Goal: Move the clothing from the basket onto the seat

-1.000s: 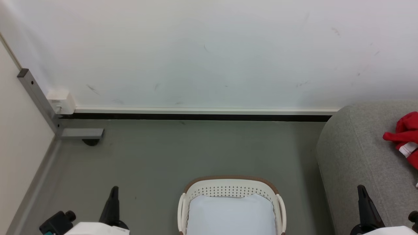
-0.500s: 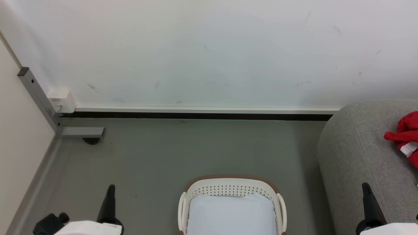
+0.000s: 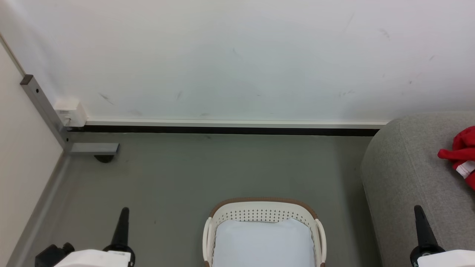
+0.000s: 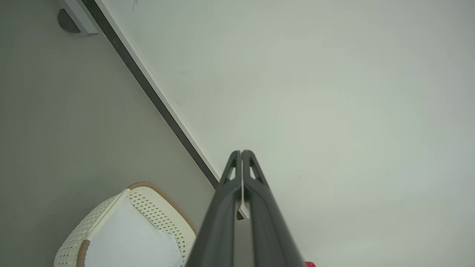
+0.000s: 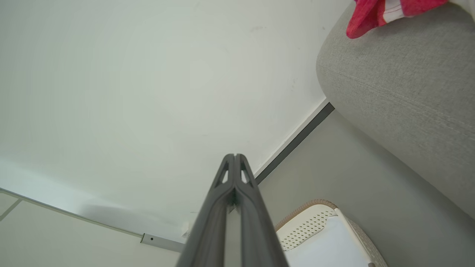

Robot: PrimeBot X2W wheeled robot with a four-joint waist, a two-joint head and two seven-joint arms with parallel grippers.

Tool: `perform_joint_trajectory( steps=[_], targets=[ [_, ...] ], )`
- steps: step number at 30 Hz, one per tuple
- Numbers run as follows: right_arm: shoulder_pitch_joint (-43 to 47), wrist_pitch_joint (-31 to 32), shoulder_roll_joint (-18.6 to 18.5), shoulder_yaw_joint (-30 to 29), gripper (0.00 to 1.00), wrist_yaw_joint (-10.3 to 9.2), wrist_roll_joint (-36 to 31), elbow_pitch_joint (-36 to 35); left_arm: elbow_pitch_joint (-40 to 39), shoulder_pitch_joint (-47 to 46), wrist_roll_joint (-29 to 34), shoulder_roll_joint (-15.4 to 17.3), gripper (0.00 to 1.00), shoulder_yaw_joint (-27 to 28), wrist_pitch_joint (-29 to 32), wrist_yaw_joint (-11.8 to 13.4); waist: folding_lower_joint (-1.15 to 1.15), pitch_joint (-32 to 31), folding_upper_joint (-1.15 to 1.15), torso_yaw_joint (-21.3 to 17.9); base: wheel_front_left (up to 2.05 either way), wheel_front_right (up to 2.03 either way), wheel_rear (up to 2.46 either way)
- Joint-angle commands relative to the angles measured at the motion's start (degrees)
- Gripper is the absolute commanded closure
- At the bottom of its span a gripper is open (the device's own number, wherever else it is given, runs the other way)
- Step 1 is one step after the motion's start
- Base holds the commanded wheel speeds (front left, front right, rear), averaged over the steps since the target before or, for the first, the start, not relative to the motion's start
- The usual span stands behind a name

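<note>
Left end effector (image 3: 124, 210) and right end effector (image 3: 418, 207) have spread outward, both closed; basket (image 3: 261, 201) shows white cloth inside, clothing (image 3: 462, 148) on seat (image 3: 404, 167).

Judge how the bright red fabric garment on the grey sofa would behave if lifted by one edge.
The bright red fabric garment lies crumpled in folds on the light grey upholstered sofa, so it would probably hang limp. It looks thin, so likely light. Pushed, it may bunch on the coarse weave rather than slide.

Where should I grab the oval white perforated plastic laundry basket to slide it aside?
Probably the right side handle, approached from above by the right gripper: the laundry basket sits upright, and that raised loop on its rim lies nearest that arm.
</note>
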Motion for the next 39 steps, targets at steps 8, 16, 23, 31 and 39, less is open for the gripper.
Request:
perform_joint_trajectory(
  steps=[8,16,23,31,39],
  targets=[
    [-1.5,1.5,0.0,-1.1,1.00,-0.07,5.3,-0.7,-1.4,-0.5,-5.6,0.4,1.00,0.8,1.5,-0.1,-0.01,0.2,0.00,0.1,0.00,0.00,0.00],
    [-1.8,2.6,0.2,-1.8,1.00,-0.08,9.2,-0.8,-1.8,-0.5,-9.7,0.5,1.00,1.2,2.6,-0.1,-0.01,0.3,0.00,0.2,0.00,0.00,0.00],
    [-2.0,3.5,0.4,-2.3,1.00,-0.09,12.4,-0.9,-2.2,-0.4,-13.1,0.5,1.00,1.5,3.5,-0.2,-0.01,0.5,0.00,0.2,0.00,0.00,0.00],
    [-2.2,4.5,0.7,-3.0,1.00,-0.10,15.9,-1.0,-2.7,-0.4,-16.7,0.5,1.00,2.0,4.6,-0.2,-0.01,0.6,0.00,0.3,0.00,0.00,0.00],
    [-2.1,5.3,0.8,-3.5,1.00,-0.10,18.7,-1.0,-3.0,-0.3,-19.7,0.5,1.00,2.3,5.4,-0.2,-0.01,0.8,0.00,0.4,0.00,0.00,0.00]
  ],
)
